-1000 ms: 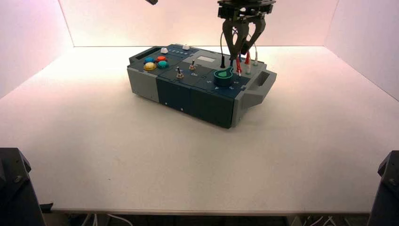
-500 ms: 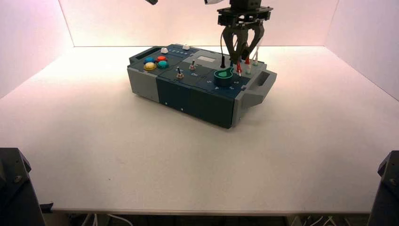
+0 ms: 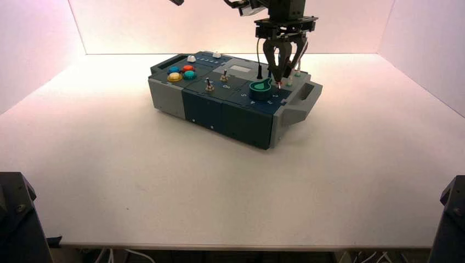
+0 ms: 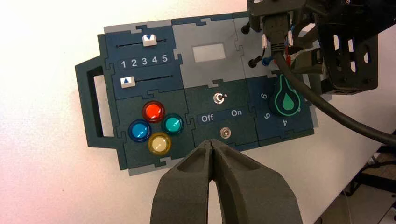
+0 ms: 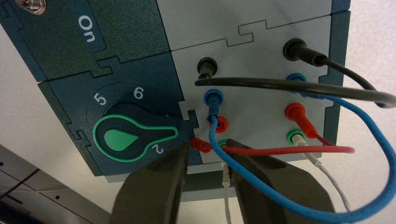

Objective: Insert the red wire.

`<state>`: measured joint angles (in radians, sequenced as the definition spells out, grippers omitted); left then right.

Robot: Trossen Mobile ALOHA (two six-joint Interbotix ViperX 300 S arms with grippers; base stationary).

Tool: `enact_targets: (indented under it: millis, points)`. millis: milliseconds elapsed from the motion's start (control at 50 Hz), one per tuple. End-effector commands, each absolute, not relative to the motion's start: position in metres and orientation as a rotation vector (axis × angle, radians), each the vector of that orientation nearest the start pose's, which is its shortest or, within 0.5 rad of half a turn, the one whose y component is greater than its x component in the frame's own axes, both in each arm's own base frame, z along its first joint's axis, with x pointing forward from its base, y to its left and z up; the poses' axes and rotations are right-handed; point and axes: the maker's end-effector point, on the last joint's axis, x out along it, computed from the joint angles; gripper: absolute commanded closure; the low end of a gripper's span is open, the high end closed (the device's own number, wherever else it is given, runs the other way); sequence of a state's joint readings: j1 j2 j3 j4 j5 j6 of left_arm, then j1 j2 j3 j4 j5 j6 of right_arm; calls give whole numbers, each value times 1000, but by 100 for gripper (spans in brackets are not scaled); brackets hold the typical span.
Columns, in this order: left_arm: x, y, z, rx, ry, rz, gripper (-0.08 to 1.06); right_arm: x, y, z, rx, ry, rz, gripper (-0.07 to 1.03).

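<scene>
Right gripper (image 5: 208,151), fingers (image 5: 156,186) apart, over the box (image 5: 252,60), the red wire's (image 5: 280,150) unplugged end between them

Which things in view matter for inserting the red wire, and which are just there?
For the job:
- thin red wire, one red plug out
- empty round red socket
- right gripper, over the box's right end

Just there:
- black wire, blue wire, white-plugged wire
- black-and-green knob
- idle left gripper, off to the left
</scene>
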<state>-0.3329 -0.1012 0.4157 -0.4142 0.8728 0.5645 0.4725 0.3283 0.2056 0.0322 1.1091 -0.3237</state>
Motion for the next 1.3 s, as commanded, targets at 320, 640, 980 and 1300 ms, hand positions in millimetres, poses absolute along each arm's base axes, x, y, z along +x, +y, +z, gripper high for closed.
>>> enact_targets:
  millis: [320, 640, 980, 1300]
  points:
    - [350, -178, 207, 267, 1007, -739, 101, 359, 197, 80, -564, 1511, 667, 55]
    - [350, -178, 207, 267, 1008, -739, 101, 358, 195, 78, -573, 1519, 664, 99]
    - [350, -178, 207, 267, 1008, -739, 101, 362, 196, 93, -561, 1438, 654, 99]
    - [350, -178, 207, 265, 1009, -738, 101, 352, 192, 106, -533, 1376, 637, 99]
